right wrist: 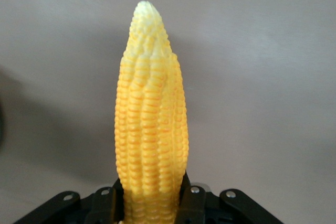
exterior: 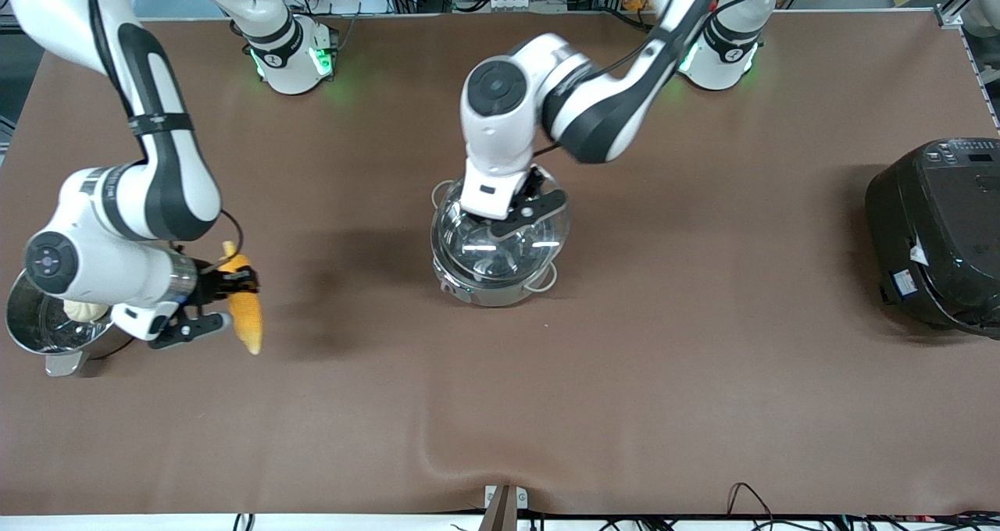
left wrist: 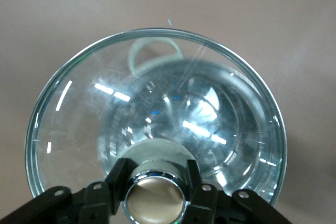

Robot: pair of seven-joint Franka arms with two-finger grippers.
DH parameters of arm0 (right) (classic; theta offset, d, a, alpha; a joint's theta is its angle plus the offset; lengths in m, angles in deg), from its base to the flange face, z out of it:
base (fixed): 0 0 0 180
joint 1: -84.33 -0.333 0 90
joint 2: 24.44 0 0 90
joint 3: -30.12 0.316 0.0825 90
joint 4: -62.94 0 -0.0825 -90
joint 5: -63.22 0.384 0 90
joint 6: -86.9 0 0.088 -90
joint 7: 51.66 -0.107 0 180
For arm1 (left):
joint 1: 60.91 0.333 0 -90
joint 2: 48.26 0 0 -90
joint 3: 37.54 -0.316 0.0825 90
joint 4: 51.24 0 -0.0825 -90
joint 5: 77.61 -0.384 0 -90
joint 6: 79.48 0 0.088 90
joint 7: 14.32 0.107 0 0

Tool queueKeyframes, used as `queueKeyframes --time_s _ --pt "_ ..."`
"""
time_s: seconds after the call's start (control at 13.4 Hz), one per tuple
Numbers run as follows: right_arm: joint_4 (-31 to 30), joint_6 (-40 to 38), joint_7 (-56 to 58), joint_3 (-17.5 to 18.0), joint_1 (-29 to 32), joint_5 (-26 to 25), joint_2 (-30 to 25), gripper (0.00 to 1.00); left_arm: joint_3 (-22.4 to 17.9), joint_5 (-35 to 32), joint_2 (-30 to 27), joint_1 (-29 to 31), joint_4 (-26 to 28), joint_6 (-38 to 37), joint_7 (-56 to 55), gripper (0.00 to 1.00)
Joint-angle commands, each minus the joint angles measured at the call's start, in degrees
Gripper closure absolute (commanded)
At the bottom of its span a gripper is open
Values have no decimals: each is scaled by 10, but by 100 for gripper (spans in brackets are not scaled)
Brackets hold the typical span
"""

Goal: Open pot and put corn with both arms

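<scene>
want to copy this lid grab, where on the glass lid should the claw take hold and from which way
By the tan knob at the centre of the glass lid, coming straight down from above. The dome is smooth and wide; the knob is the only raised, narrow part. The left claw is shut on it that way.

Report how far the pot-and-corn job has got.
Done: both grasps. The right tool is shut on the corn, held above the table. In hand: the left tool grips the lid by its knob, apparently raised over the pot. Left: clearing the lid and dropping the corn in.
</scene>
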State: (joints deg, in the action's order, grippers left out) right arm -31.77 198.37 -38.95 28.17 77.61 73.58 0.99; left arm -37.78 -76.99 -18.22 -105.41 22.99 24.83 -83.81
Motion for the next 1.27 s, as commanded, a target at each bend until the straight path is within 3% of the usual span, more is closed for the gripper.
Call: queueKeyframes --time_s 0.0,0.37,0.67,0.89,1.04,1.19 --pt "23 -10 -115 -3 -60 19 -6 81 2 -8 -84 81 29 -54 120 100" --pt "59 -5 -324 -4 -221 12 -4 81 5 -9 -140 243 119 -58 368 100" --pt "74 14 -416 -4 -330 13 22 80 7 -8 -169 331 295 111 480 100" --pt "73 18 -465 -4 -376 13 38 74 7 -8 -168 347 452 280 495 100" --pt "73 58 -470 -4 -386 13 59 72 9 -7 -156 374 486 331 526 100" --pt "74 95 -494 -5 -400 11 85 52 9 -7 -130 376 489 335 527 100"
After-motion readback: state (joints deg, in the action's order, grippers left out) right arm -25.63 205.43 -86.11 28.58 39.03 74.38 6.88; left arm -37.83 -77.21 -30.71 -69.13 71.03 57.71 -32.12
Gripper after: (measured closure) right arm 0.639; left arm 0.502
